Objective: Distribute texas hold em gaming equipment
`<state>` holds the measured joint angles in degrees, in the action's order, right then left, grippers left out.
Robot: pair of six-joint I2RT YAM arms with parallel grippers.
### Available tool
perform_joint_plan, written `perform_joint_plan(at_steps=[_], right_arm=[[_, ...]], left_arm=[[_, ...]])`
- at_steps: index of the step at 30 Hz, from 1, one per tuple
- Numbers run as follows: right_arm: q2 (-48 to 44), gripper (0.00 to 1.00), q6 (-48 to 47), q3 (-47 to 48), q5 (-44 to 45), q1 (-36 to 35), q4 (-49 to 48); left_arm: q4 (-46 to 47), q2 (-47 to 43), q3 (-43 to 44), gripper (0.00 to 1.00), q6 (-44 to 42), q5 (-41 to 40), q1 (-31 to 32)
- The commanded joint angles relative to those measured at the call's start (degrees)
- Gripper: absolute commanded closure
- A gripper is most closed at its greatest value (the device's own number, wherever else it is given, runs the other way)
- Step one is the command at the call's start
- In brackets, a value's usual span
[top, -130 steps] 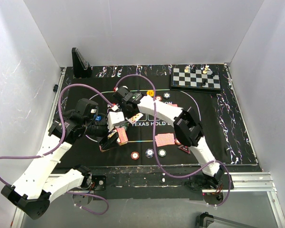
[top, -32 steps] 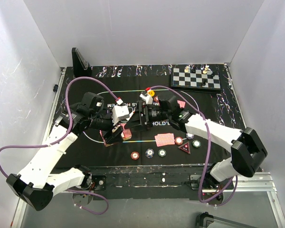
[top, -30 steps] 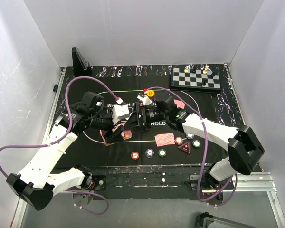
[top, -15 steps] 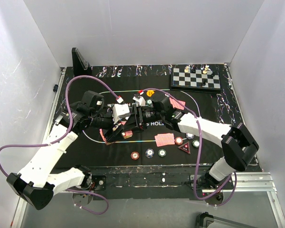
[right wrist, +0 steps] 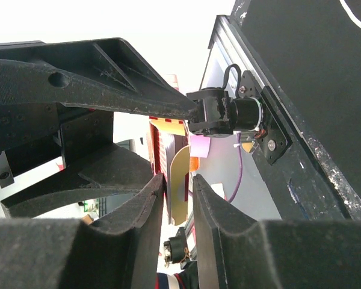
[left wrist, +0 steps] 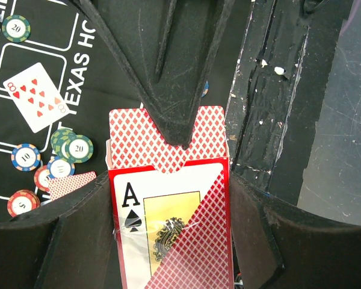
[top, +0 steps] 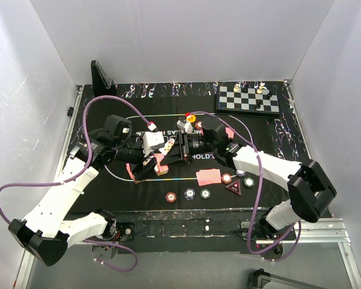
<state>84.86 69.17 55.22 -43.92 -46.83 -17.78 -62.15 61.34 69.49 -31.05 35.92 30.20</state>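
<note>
While left gripper (left wrist: 168,180) clamps card pack (left wrist: 168,241), we pinch only top card (left wrist: 126,132) beyond pack mouth, pull straight; right gripper (right wrist: 177,186) nearly together, hold on card unclear.

The left gripper (top: 150,168) and right gripper (top: 169,158) stood nose to nose, each barring the other's way ahead. The card box (left wrist: 168,241) filled the left one's jaws. On one side of it lay chips (left wrist: 69,147) and a face-up card (left wrist: 36,96); on the other, only the bare table edge (left wrist: 271,102) lay beneath.
</note>
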Motion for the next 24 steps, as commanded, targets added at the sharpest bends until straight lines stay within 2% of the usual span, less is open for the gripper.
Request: perform_joint_plan(at_steps=[1,16,21,24], right_arm=[[-2.2,0.69,-0.3,-1.2,-0.3,0.9,0.0],[-6.8,0.80,-1.3,-5.0,-1.0,5.6,2.5],[-8.5,0.98,-0.8,-5.6,-1.4,6.8,2.5],[-9.1,0.99,0.2,-5.7,-1.8,7.3,1.7]], left_arm=[[1.3,-1.8,1.9,0.81,0.0,1.3,0.0],[1.5,-1.8,2.3,0.81,0.5,1.5,0.0],[1.6,-1.9,2.0,0.81,0.6,1.4,0.0],[1.7,-1.9,1.6,0.80,0.6,1.3,0.0]])
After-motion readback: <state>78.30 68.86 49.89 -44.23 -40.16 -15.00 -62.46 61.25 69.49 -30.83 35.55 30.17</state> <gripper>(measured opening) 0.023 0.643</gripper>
